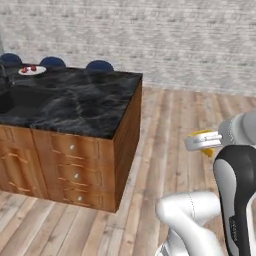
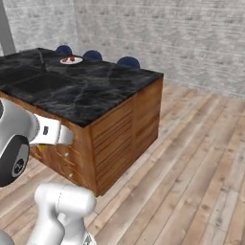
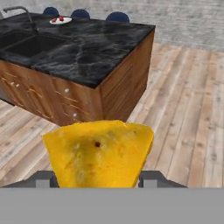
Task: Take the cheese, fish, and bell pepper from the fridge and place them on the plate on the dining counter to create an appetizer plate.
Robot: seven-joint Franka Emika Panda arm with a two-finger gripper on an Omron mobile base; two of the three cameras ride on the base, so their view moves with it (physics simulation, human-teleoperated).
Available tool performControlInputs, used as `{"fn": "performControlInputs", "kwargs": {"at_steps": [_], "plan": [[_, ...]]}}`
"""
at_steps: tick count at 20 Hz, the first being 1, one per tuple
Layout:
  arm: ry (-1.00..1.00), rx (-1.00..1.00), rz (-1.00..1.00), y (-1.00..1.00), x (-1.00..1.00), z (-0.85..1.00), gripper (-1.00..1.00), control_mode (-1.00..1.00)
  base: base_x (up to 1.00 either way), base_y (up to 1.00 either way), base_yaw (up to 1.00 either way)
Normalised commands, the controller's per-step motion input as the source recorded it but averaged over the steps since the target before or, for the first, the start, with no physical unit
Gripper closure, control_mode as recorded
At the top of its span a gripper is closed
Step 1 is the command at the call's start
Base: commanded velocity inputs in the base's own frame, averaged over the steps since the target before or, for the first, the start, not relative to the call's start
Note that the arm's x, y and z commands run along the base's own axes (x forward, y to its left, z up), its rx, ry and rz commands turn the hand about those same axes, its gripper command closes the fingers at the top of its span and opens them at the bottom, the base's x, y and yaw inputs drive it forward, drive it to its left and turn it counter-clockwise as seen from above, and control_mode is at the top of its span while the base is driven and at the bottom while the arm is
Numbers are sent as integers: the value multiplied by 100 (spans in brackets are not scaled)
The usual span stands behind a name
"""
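My gripper [image 3: 99, 179] is shut on the cheese [image 3: 99, 153], a yellow-orange wedge that fills the space between the two dark fingertips [image 3: 44, 179]. From the left base, the gripper [image 1: 201, 142] hangs over the wood floor to the right of the dining counter [image 1: 75, 102], with the cheese [image 1: 204, 134] showing yellow around it. The white plate [image 1: 40, 71] lies at the counter's far left end and carries two small red bits, too small to tell fish from bell pepper. The plate [image 3: 66, 21] shows far off in the hand view. The fridge is out of view.
A sink [image 3: 30, 43] with a faucet [image 3: 19, 9] is sunk into the counter's left part. Blue stools [image 1: 99, 65] stand behind the counter. Drawers [image 1: 72, 172] front its wood base. Open wood floor [image 1: 170, 130] stretches right, up to a grey brick wall [image 1: 175, 45].
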Motion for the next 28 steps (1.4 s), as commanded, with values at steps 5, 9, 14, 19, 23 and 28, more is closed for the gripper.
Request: {"fn": "performControlInputs", "kwargs": {"at_steps": [5, 9, 14, 19, 23, 28], "plan": [[0, 0, 0, 0, 0, 0, 100, 100, 83, -88, -23], [0, 0, 0, 0, 0, 0, 100, 100, 100, -59, -5], [0, 0, 0, 0, 0, 0, 100, 100, 100, -92, 0], [0, 0, 0, 0, 0, 0, 100, 100, 100, -100, 13], [0, 0, 0, 0, 0, 0, 100, 100, 100, -100, 30], [0, 0, 0, 0, 0, 0, 100, 100, 100, -100, 34]]}}
